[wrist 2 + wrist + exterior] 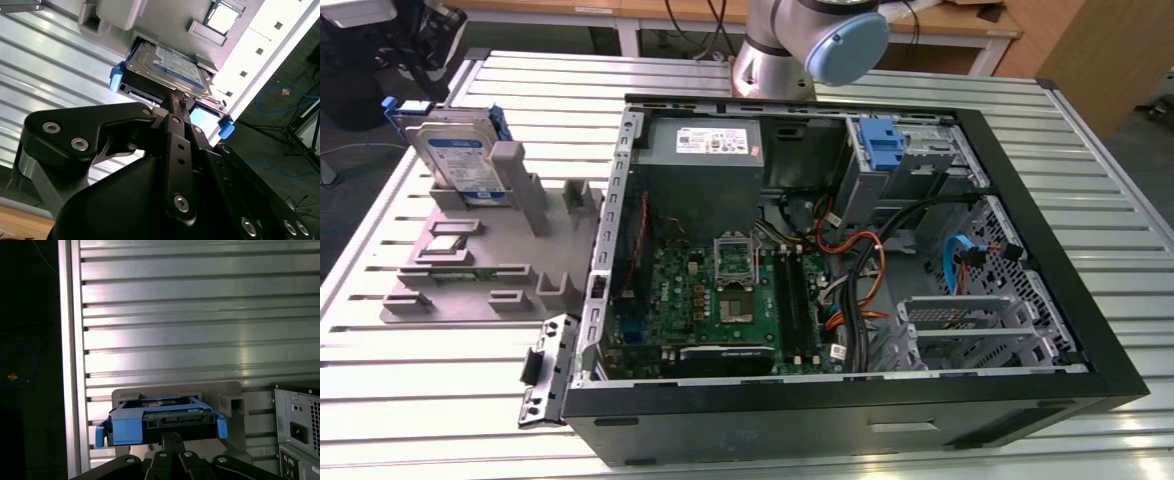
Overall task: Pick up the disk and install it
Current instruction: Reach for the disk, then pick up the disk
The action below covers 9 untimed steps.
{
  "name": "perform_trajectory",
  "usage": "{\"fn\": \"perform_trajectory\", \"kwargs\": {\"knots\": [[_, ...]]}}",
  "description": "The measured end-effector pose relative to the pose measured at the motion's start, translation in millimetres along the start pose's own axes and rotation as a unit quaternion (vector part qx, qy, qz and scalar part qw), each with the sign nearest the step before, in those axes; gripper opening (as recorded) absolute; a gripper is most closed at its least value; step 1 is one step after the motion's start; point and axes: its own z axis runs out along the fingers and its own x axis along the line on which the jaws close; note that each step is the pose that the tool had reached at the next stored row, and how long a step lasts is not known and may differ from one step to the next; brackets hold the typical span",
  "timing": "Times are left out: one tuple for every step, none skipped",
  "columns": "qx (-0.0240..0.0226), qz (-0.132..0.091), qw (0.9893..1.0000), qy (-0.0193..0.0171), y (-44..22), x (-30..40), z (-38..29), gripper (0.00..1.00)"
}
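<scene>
Bench point(200, 315) of ribbed aluminium spreads beyond the jaws, an open computer case point(854, 300) well off to one side. Just ahead of the jaws, a grey holder point(480, 260) holds the hard drive point(170, 62) on edge in its blue carrier point(127, 430). Jaws look pressed together, tips at the drive's edge; contact unclear.
</scene>
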Motion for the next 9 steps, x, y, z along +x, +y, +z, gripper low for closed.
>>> {"fn": "perform_trajectory", "kwargs": {"knots": [[0.0,0.0,1.0,0.0,-0.7,0.0,0.0,0.1],[0.0,0.0,1.0,0.0,-1.4,-0.1,0.0,0.1],[0.0,0.0,1.0,0.0,-1.4,-0.1,-0.1,0.1],[0.0,0.0,1.0,0.0,-1.4,-0.1,0.0,0.1],[0.0,0.0,1.0,0.0,-1.4,-0.1,-0.1,0.1],[0.0,0.0,1.0,0.0,-1.4,-0.1,-0.1,0.1],[0.0,0.0,1.0,0.0,-1.4,-0.1,-0.1,0.1],[0.0,0.0,1.0,0.0,-1.4,-0.1,0.0,0.1],[0.0,0.0,1.0,0.0,-1.4,-0.1,0.0,0.1]]}}
